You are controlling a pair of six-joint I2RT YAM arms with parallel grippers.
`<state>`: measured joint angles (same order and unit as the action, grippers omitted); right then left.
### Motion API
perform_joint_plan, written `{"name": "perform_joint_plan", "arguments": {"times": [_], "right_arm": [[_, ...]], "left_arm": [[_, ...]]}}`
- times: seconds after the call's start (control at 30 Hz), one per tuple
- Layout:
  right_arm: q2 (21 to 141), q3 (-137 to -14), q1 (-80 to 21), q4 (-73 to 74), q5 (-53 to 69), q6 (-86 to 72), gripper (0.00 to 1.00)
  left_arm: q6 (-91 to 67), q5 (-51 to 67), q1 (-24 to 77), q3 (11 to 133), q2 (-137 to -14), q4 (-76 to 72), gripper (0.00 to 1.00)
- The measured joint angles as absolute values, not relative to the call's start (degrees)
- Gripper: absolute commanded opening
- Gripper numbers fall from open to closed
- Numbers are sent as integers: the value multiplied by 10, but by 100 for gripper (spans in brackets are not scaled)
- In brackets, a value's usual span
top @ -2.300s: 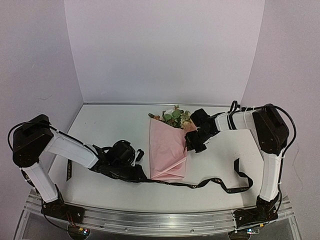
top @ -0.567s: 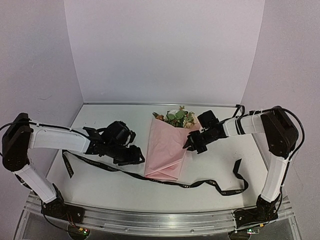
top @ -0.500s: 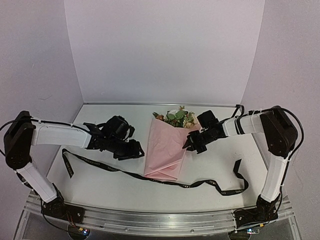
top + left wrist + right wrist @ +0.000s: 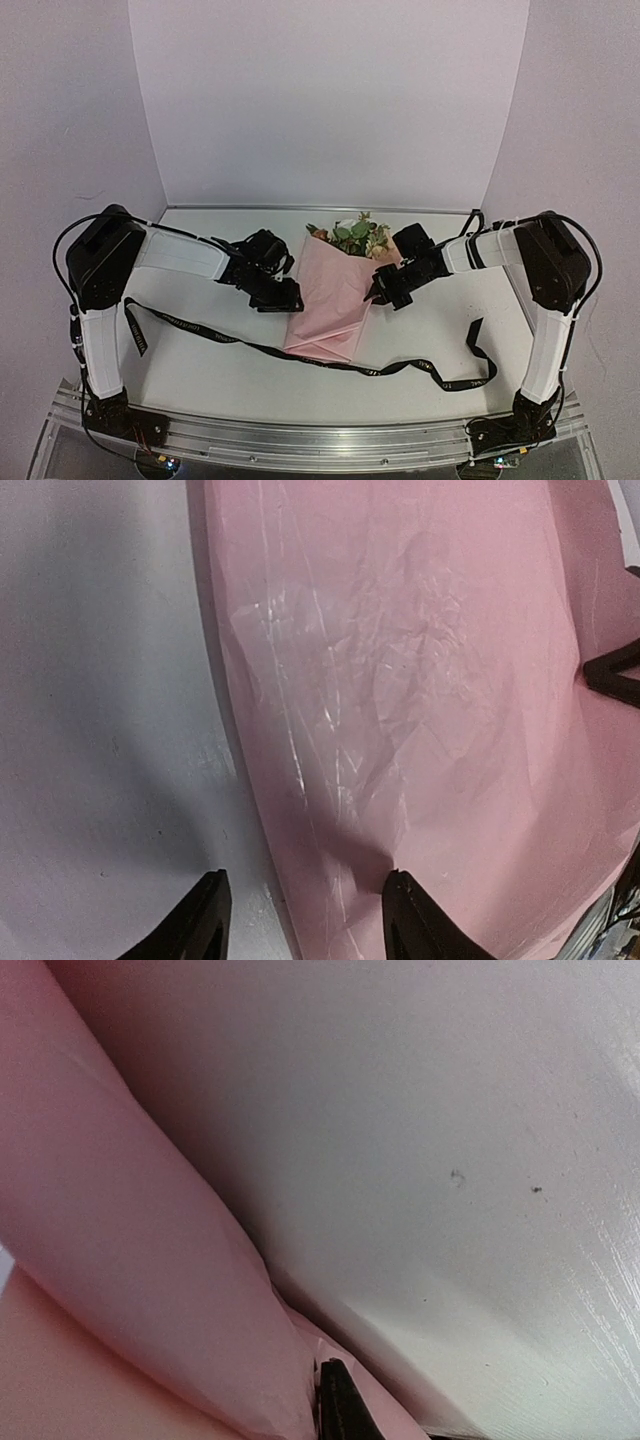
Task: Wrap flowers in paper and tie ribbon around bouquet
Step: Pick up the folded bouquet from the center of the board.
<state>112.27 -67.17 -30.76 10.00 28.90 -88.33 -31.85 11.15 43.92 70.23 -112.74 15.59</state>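
Note:
The pink paper (image 4: 335,300) lies folded as a cone on the table, with the flowers (image 4: 355,235) showing at its far end. At the cone's left edge my left gripper (image 4: 285,300) is open. In the left wrist view its tips (image 4: 305,910) straddle that edge of the paper (image 4: 420,680), one over the table and one over the pink sheet. My right gripper (image 4: 380,290) is shut on the paper's right edge. The right wrist view shows one dark fingertip (image 4: 335,1390) pressed into a fold of the paper (image 4: 120,1260). The black ribbon (image 4: 200,330) lies loose along the front, passing the cone's lower end.
The white table (image 4: 200,240) is backed by pale walls at the back and both sides. The ribbon's right end loops near the right arm's base (image 4: 480,350). A metal rail (image 4: 320,440) runs along the near edge.
My left gripper has left the ribbon at the front, opened, and moved back and right to the paper's left edge. The right gripper keeps its hold on the paper, almost still.

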Motion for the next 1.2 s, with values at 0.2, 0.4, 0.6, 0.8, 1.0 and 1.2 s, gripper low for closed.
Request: {"name": "perform_joint_plan", "arguments": {"times": [0.2,0.4,0.6,0.8,1.0,1.2], "right_arm": [[1123,-683,-306,130,290,-853,1],[1123,-703,-306,166,290,-835,0],[1123,-715,-305,197,288,-832,0],[1123,-720,-305,217,288,-830,0],[1121,-720,-311,232,282,-825,0],[1100,-703,-328,236,267,-823,0]], "left_arm": [[-319,123,439,718,-1150,156,21],[-338,140,439,734,-1157,167,0],[-353,165,439,748,-1156,188,0],[-365,184,439,758,-1146,214,0],[-375,191,439,758,-1121,226,0],[-384,195,441,734,-1098,221,0]]}}
